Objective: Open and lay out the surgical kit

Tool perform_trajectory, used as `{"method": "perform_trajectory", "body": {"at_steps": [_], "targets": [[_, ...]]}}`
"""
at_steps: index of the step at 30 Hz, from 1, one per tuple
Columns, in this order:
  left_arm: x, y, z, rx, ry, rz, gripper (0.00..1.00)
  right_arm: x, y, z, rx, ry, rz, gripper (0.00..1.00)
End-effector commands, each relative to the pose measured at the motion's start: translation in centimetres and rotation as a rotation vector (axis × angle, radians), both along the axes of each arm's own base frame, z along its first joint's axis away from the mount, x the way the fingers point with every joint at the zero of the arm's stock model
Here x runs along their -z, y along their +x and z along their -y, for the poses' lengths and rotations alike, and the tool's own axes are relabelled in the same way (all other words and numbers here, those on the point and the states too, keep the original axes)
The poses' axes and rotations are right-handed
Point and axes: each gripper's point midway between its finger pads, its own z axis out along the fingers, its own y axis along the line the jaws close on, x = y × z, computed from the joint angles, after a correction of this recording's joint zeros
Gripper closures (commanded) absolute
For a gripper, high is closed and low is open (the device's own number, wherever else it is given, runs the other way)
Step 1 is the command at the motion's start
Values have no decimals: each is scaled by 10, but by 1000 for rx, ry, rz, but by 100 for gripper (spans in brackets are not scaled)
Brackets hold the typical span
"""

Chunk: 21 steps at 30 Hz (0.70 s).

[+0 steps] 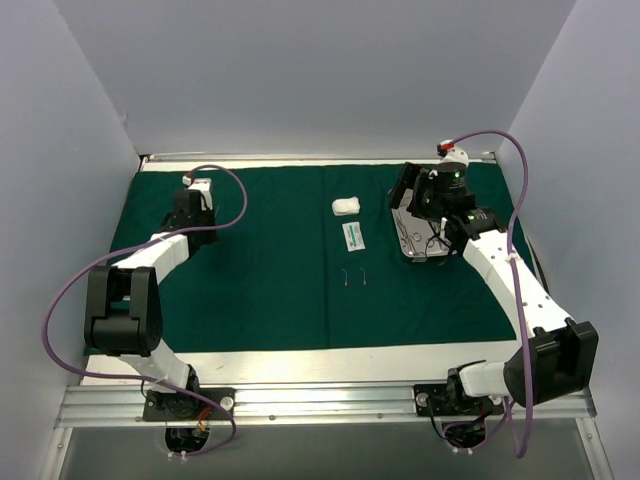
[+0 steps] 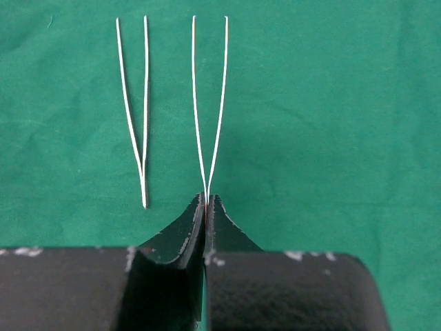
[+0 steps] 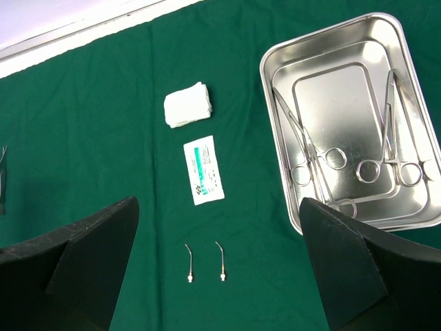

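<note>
The dark green drape [image 1: 260, 290] lies spread flat. My left gripper [image 1: 192, 203] is at its far left, shut on the joined end of a pair of thin tweezers [image 2: 209, 110] that rest on the cloth. A second pair of tweezers [image 2: 138, 117] lies just to their left. My right gripper [image 3: 219, 201] is open and empty above the cloth, beside the steel tray [image 3: 324, 31]. The tray holds several scissor-like instruments [image 3: 310, 148]. A white gauze wad [image 3: 188, 105], a white-green packet [image 3: 203, 169] and two small curved metal tips [image 3: 188, 262] lie in a column on the drape.
The table's bare white border [image 1: 300, 362] runs along the near edge of the drape. Grey walls close in the back and both sides. The tray [image 1: 412, 252] sits at the right of the drape, partly under my right wrist.
</note>
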Motion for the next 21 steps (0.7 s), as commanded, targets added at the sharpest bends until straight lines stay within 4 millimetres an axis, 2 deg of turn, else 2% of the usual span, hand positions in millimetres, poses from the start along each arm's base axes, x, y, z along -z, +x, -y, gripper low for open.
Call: {"method": "perform_trajectory", "body": {"at_steps": [1, 5, 21], "targets": [[-23, 23, -6, -19, -12, 84, 94, -6, 1, 2, -8, -3, 32, 3], [-14, 24, -7, -23, -21, 61, 94, -4, 1, 0, -16, 1, 25, 4], [3, 31, -13, -48, -18, 24, 91, 4, 1, -3, -33, 6, 3, 4]]}}
